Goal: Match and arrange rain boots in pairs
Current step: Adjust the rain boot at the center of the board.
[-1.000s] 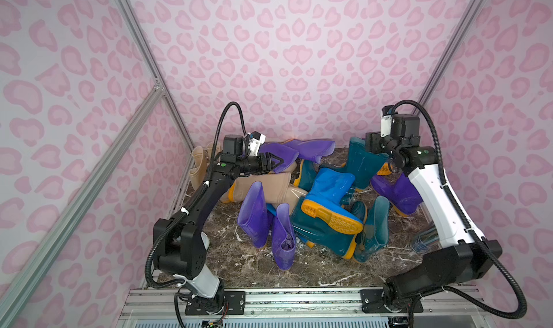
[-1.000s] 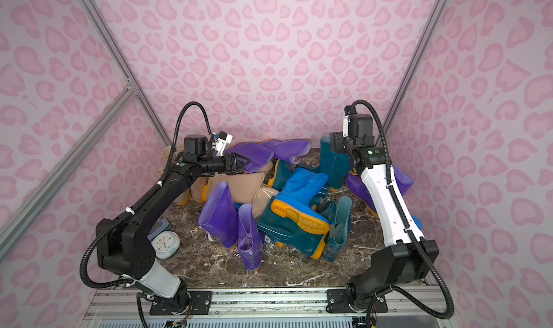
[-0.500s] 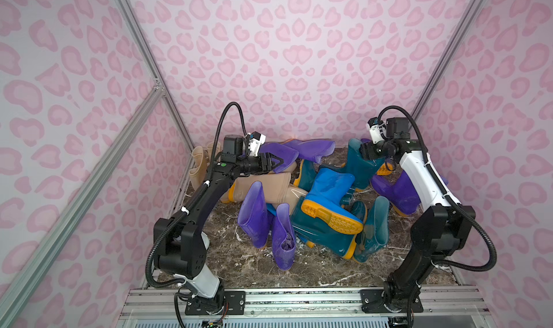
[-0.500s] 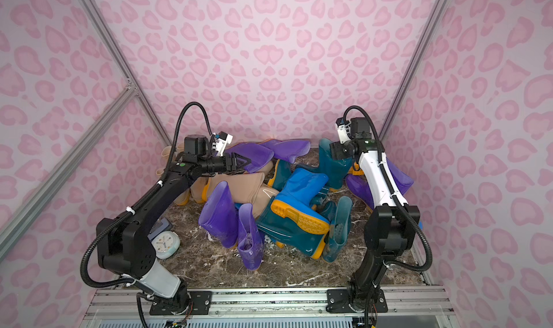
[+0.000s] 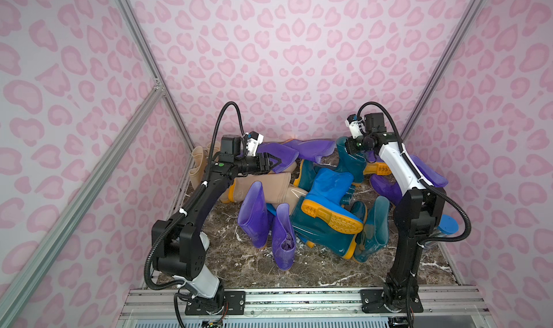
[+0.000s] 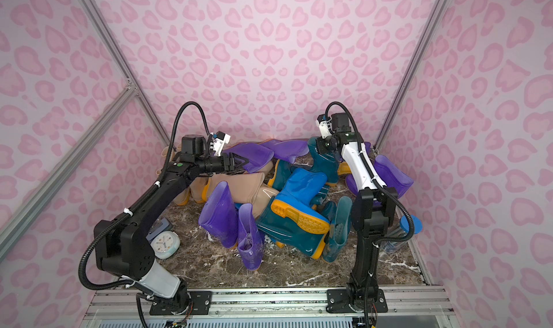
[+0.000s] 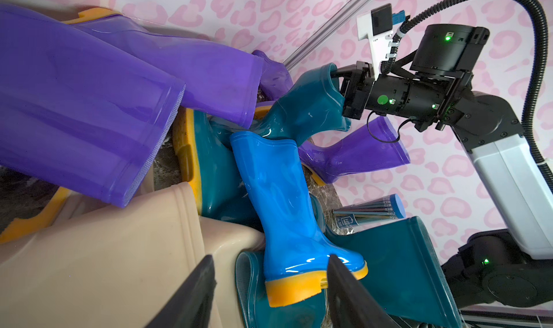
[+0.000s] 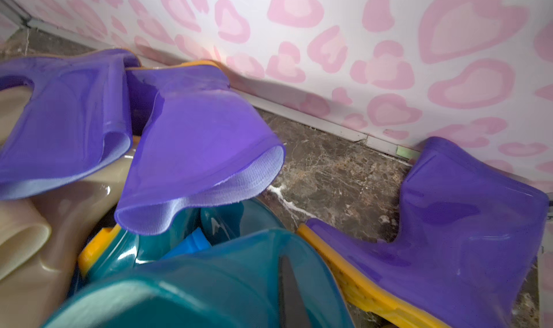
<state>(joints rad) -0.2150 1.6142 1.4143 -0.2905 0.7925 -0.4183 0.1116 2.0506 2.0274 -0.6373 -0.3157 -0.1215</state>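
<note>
Surface: You are working on a dark marble top (image 5: 299, 275) veined with white. It is bare along the front, next to the rail (image 5: 299, 299).
Room: Pink-print walls (image 5: 284, 57) close you in at the back and on both sides, with metal struts (image 5: 89, 188) running up them.
Boots: The boots (image 5: 314, 203) lie in one tangled heap from the middle of the top to the back wall, with purple, teal, beige and blue mixed together.
Right gripper: Your right gripper (image 7: 339, 81) is pinched on the cuff of a teal boot (image 7: 305, 108) at the back of the heap. One finger reaches inside the shaft.
Left gripper: Your left gripper (image 5: 273, 163) is spread, with nothing between its fingers (image 7: 194, 290). It hovers over the beige boots (image 7: 104, 251), just beside a purple shaft (image 5: 287, 154).
In the way: A purple boot (image 7: 209, 72) lies across the foot of the teal boot. The blue boot (image 5: 329, 188) has its cuff up against the teal boot's ankle and rests sole-up on other teal ones. A second purple boot (image 8: 449, 221) lies just beside the teal boot, on the side of the right wall.
Around: A small clock (image 6: 164, 242) sits on the top by your left arm's base. A blue-capped tube (image 5: 447, 224) lies by the right wall, behind your right arm.
</note>
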